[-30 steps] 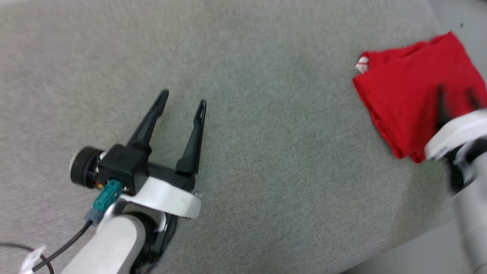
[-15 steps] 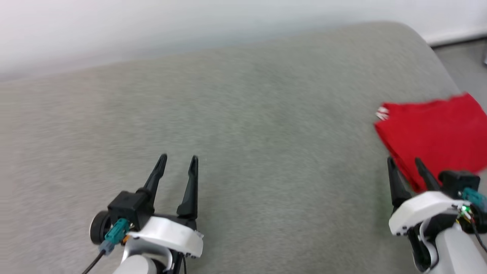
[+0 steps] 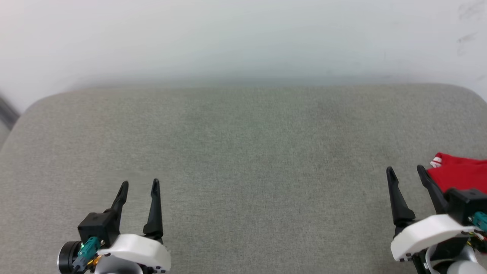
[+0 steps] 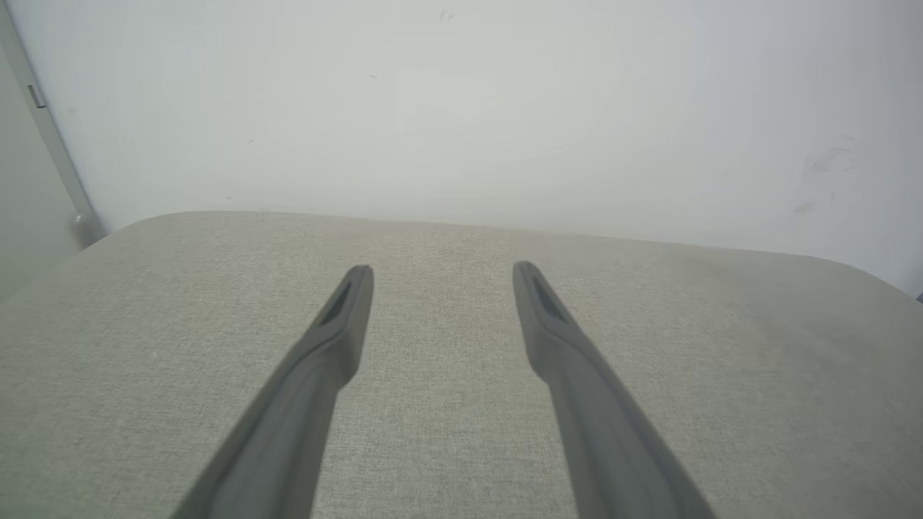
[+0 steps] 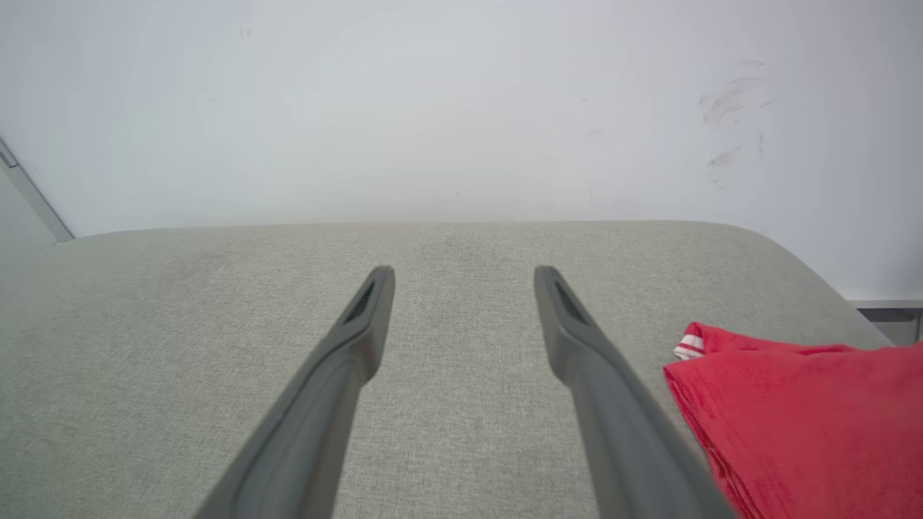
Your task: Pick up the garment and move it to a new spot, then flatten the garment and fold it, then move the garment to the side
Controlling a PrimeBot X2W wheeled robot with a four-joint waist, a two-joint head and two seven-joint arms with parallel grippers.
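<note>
The red jersey (image 3: 462, 178) lies folded at the cushion's (image 3: 243, 144) right edge, seemingly set aside; left gripper (image 3: 139, 182) and right gripper (image 3: 404, 168) gape empty, nothing left but retreat.

No legible txt, labels, brands or nos. anywhere. Shirt (image 5: 807, 425) shows plain red cloth on its visible side, w/ a bit of red-white striped trim (image 5: 690, 348) at its far-left corner; no lettering can be made out.

red garment (image 3: 462, 178) cut off at right edge, partly behind right end effector (image 3: 406, 171)
</note>
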